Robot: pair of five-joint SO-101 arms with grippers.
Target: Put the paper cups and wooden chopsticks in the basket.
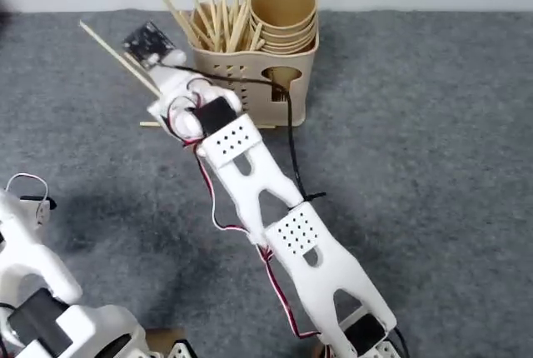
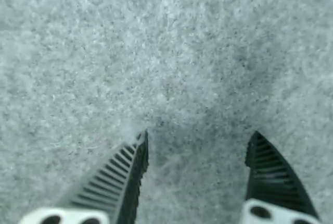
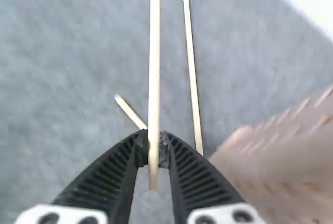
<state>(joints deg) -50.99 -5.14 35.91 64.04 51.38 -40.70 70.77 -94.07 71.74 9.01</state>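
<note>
The right hand [image 3: 153, 141] pinches one chopstick [image 3: 154, 67] near its end, just beside the basket [image 1: 250, 83], ready to tip it in (paper cups [image 1: 285, 8] already nest there). Two spare chopsticks [image 3: 191, 67] seem to lie on the surface [image 3: 62, 52]. The left hand [image 2: 200, 138] gapes wide, empty.

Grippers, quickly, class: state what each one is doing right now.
Left gripper: open, holding nothing.
Right gripper: closed on a wooden chopstick.

Stacked paper cups [image 1: 283, 8] and upright chopsticks [image 1: 218, 10] stand in the basket [image 1: 304, 91]; the right tool [image 3: 153, 138] pinches a loose chopstick [image 3: 154, 52].
</note>
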